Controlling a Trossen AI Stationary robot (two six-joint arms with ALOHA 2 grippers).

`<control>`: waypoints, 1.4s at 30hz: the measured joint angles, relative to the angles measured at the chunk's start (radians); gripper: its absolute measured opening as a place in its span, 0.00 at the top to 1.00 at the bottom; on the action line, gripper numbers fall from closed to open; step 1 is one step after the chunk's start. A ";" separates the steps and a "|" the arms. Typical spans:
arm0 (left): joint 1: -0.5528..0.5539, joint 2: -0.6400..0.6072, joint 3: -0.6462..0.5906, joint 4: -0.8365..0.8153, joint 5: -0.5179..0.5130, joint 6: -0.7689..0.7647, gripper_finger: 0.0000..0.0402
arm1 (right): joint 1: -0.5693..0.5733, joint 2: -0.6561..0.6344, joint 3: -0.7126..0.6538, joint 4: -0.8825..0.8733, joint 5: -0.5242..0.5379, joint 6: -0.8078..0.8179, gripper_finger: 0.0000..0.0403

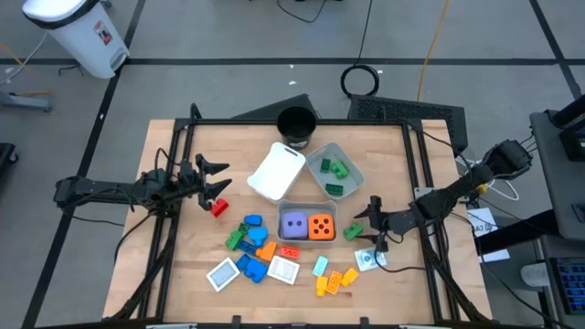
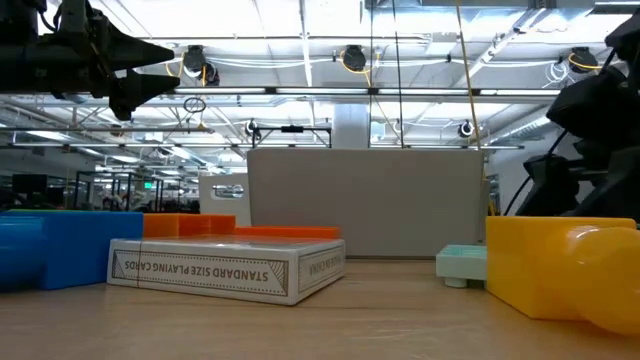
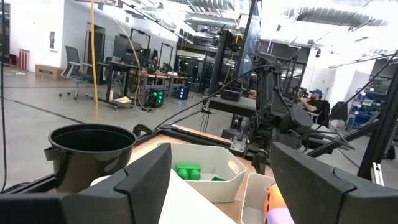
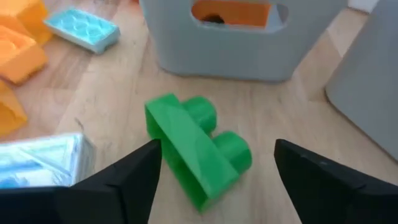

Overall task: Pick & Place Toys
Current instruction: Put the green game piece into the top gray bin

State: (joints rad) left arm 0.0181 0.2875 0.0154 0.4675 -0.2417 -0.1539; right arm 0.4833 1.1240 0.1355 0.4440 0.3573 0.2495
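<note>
From the high view, our right claw (image 1: 376,222) sits low over the worktop (image 1: 183,265), right by a green block (image 1: 353,231) next to the grey tray (image 1: 307,209) holding the purple die (image 1: 293,225) and orange die (image 1: 320,227). The other grey tray (image 1: 352,171) has green blocks (image 1: 334,174) in it, the white thing (image 1: 277,171) looks like a flat lid or upturned tray, and we can't see inside the black cup (image 1: 296,123). Most toys are loose in front, plus a red block (image 1: 219,207) near our left claw (image 1: 213,177).

Low view: a playing-card box (image 2: 225,265) and blue, orange, light-blue and yellow blocks (image 2: 560,270) up close.

Left wrist: that claw is spread, holding nothing, raised to the left of the trays.

Right wrist: fingers (image 4: 115,180) spread around the green block (image 4: 198,149), which lies skewed on the wood. We reckon closing on it at that angle could twist or squirt it out toward the tray wall.
</note>
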 joint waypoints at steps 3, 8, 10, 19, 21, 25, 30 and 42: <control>0.000 0.000 0.000 0.000 0.000 0.000 0.31 | -0.006 0.004 -0.002 0.004 -0.004 0.000 0.33; 0.000 0.000 0.000 0.000 0.000 0.000 0.31 | -0.011 0.044 -0.002 0.060 -0.052 0.001 0.39; 0.000 0.000 0.000 0.000 0.000 0.000 0.31 | -0.011 0.067 -0.001 0.085 -0.051 0.000 0.41; 0.000 0.000 0.000 0.000 0.000 0.000 0.31 | -0.026 0.157 0.015 0.115 -0.048 -0.005 0.50; 0.000 0.000 0.000 0.000 0.000 0.000 0.31 | -0.035 0.165 0.022 0.114 -0.048 -0.009 0.53; 0.000 0.000 0.000 0.000 0.000 0.000 0.31 | -0.044 0.166 0.026 0.113 -0.055 -0.050 0.58; 0.000 0.000 0.000 0.000 0.000 0.000 0.31 | -0.045 0.159 0.026 0.114 -0.073 -0.056 0.60; 0.000 0.000 0.000 0.000 0.000 0.000 0.31 | -0.044 0.112 0.026 0.093 -0.078 -0.096 0.61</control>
State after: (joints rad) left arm 0.0185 0.2874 0.0154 0.4675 -0.2413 -0.1536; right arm 0.4397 1.2356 0.1619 0.5371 0.2790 0.1536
